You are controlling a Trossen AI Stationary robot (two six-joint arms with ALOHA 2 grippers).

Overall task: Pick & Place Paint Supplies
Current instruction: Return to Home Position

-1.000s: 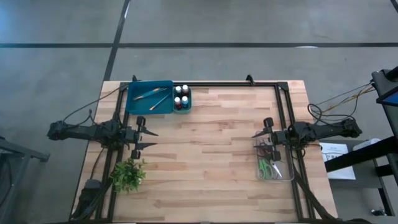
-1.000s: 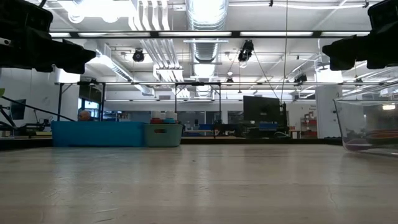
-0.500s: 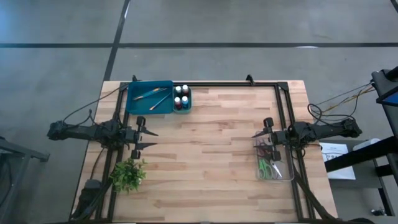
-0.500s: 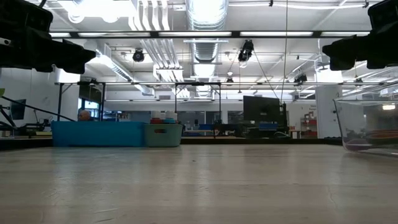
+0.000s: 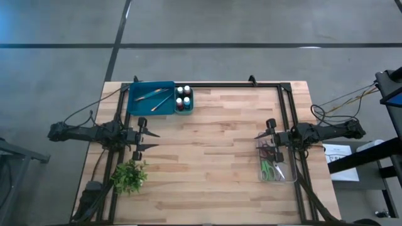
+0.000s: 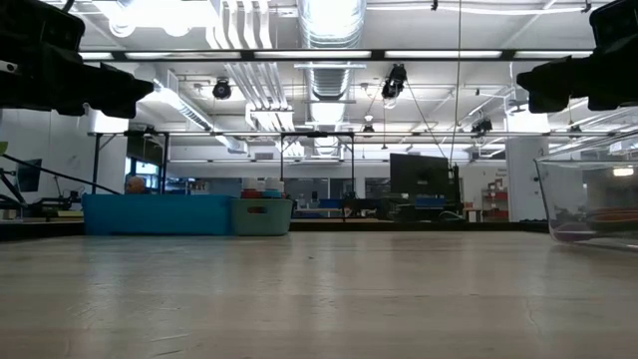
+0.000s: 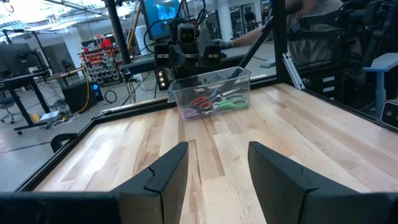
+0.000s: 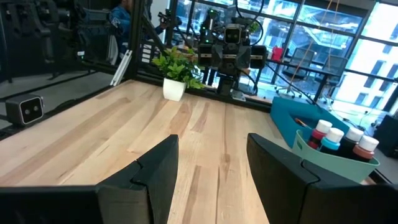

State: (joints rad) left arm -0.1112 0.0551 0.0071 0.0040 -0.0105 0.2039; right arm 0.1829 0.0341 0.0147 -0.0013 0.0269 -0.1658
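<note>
The table (image 5: 220, 125) shows no loose brush, so the sorting looks finished. The blue bin (image 5: 134, 108) at a left corner of the table holds the paintbrushes (image 5: 148, 96). The left tool (image 5: 151, 140) and right tool (image 5: 259, 142) hang over opposite table edges, each with fingers spread and empty. I judge that only parking the arms is left, if anything.

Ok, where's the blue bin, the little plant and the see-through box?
blue bin (image 5: 134, 108), high view, bare floor by its left wall.
plant (image 5: 129, 177), high view, middle of its leaves.
clear box (image 5: 291, 176), high view, its bare corner.
</note>
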